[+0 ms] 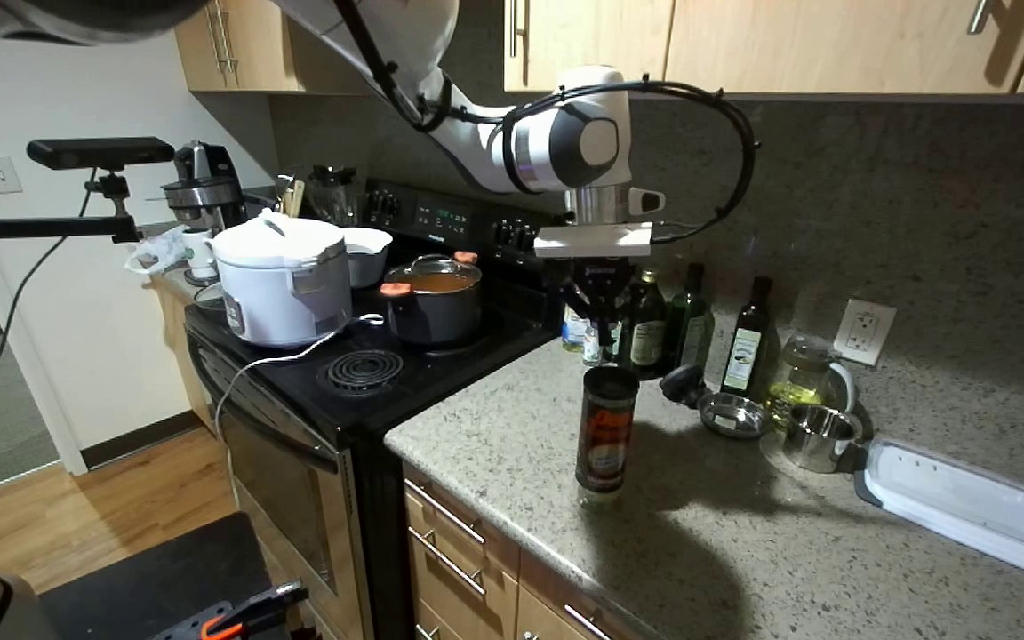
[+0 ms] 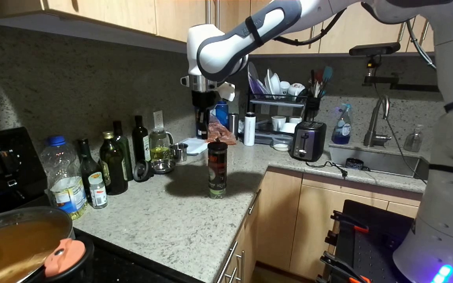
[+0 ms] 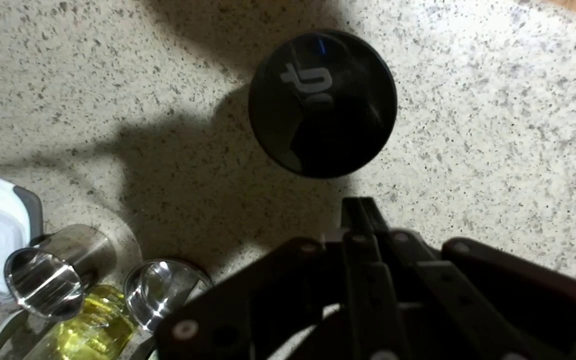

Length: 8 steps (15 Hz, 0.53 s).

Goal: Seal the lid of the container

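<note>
Presently, slim cylindrical canister (image 1: 606,436) stands upright, long axis vertical, well out from the stone backsplash (image 1: 832,187); its black lid (image 3: 323,105), pale lettering on top, sits across the mouth, though whether fully seated cannot be told. Robotiq gripper (image 3: 361,203) is clenched with nothing held, pointing down on the backsplash side of the lid, apparently above lid height and off its centre. Judgement: sealing calls for a shift away from the backsplash until centred on the lid, then a straight push down the canister's axis.
</note>
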{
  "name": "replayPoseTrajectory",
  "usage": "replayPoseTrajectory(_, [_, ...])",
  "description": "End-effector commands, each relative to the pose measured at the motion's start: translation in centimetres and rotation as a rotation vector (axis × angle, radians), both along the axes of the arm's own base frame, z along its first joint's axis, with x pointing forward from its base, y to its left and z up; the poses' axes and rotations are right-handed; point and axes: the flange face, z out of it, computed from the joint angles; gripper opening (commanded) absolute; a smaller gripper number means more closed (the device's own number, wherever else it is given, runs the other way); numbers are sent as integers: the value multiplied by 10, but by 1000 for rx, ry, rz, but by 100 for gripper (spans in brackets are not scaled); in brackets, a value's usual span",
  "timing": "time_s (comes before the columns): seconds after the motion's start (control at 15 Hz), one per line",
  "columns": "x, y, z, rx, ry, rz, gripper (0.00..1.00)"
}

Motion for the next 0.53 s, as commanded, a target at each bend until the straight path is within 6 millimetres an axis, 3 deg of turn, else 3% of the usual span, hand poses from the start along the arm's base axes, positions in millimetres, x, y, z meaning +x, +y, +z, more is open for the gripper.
replayPoseTrajectory(0.0, [8, -6, 4, -19, 11, -32, 0])
replayPoseTrajectory(0.47, [9, -17, 3, -20, 21, -60, 0])
